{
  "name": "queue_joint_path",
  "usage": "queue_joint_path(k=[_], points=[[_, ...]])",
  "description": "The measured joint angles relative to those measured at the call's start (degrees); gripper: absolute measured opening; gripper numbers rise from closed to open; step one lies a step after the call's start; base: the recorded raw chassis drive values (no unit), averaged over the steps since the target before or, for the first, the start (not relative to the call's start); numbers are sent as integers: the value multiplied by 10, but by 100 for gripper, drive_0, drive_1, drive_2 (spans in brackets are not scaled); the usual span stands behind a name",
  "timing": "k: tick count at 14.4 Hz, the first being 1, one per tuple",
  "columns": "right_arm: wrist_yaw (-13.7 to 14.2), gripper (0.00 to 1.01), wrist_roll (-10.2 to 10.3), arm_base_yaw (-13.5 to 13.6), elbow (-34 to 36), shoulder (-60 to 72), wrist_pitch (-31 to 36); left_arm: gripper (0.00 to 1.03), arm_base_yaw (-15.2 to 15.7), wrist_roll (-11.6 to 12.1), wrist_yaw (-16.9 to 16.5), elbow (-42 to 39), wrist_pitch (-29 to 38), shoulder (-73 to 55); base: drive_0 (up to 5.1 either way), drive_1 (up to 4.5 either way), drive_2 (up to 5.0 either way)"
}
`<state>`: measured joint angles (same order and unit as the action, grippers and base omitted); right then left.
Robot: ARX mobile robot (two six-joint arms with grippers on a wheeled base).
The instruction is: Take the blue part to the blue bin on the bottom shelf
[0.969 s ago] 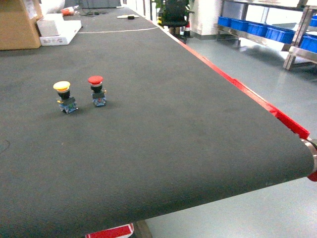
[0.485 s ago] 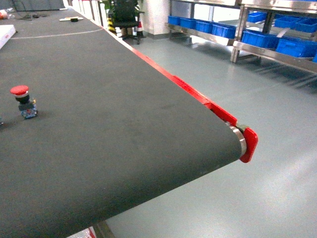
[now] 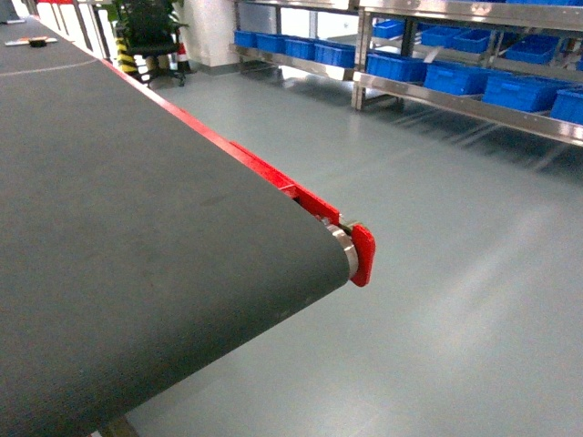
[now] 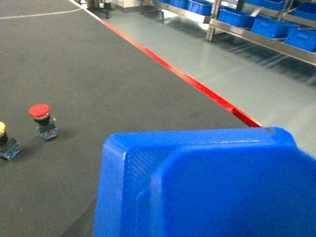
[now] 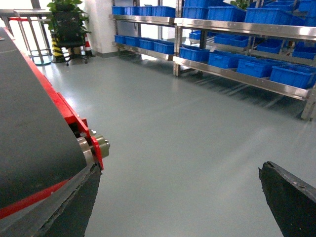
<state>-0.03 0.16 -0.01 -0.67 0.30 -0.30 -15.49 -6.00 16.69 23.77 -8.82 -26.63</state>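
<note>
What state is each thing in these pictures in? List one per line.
blue part: raised over the belt, close to the left wrist camera
red button: upright on the belt
yellow button: upright, partly cut off
right gripper: open, empty
blue bins: lined up on the shelves

One red-capped push button (image 4: 40,112), one yellow-capped push button (image 4: 2,129), one conveyor belt (image 3: 137,246), one blue part (image 4: 207,182).

Right gripper (image 5: 178,170), robot's own hardware: two fingers (image 5: 291,197), matte black, flat-faced, tapering to blunt tips, edges rough and slightly ragged. One finger sits just below the red end cap (image 5: 99,154), the other well to its right.
</note>
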Motion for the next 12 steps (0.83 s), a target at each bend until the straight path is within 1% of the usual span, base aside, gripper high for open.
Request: queue_joint_path(k=[12], points=[[0, 98, 0, 0, 0, 0, 0, 44, 0, 0, 0, 0, 1, 0, -154, -154, -154]])
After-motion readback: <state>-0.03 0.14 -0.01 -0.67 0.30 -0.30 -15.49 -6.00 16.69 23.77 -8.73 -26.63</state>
